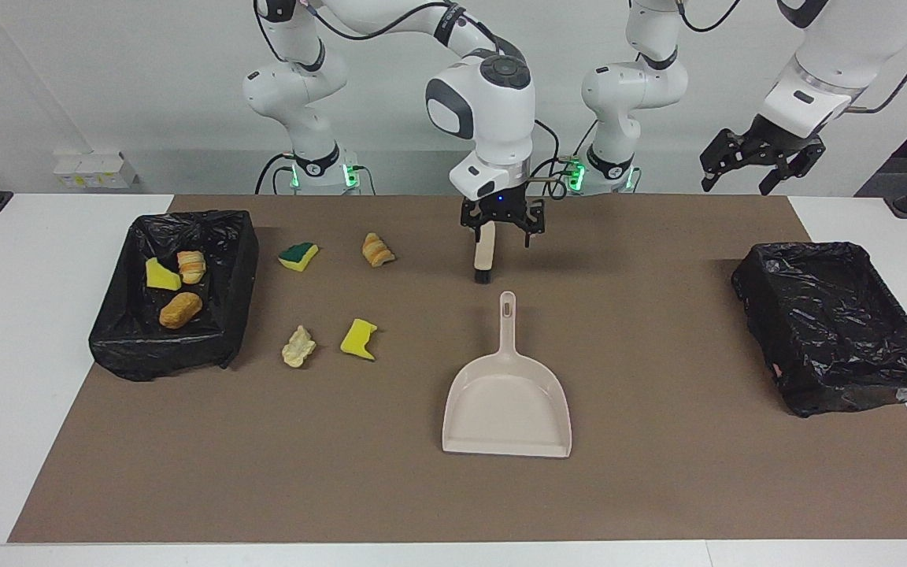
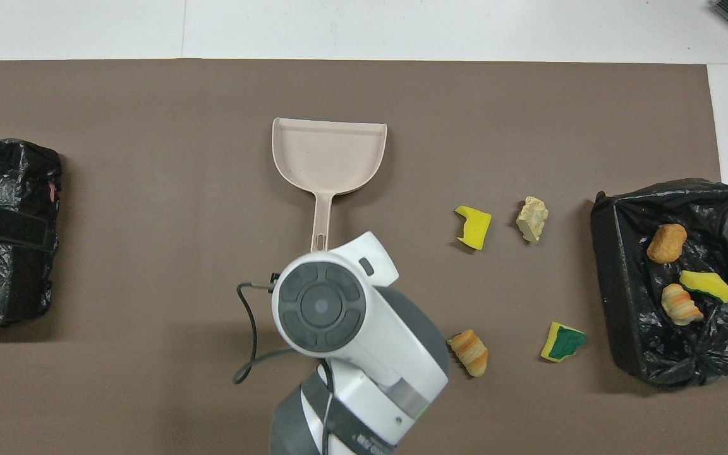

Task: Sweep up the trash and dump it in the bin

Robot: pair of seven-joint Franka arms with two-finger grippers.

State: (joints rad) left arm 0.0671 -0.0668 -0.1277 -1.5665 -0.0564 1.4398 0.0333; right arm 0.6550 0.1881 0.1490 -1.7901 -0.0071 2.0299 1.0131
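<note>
The right gripper (image 1: 501, 228) is held wide open over the brush (image 1: 485, 253), with nothing gripped. The left gripper (image 1: 760, 161) is open too and is kept waiting up high. The brush should be grabbed in the middle of its handle and squeezed tight, so it is not tipped. Two black bins (image 1: 237, 268) are counted, then one dustpan (image 1: 507, 402), one brush and seven bits of trash (image 1: 359, 339). Four bits are left on the mat beside the bin at the right arm's end, and three are in it.

A smooth beige plastic dustpan (image 1: 506, 402) lies on a matt brown paper-like mat (image 1: 658, 472); beside it, crinkled glossy black plastic lines both bins (image 1: 174, 291), near porous sponge scraps (image 1: 359, 339).
</note>
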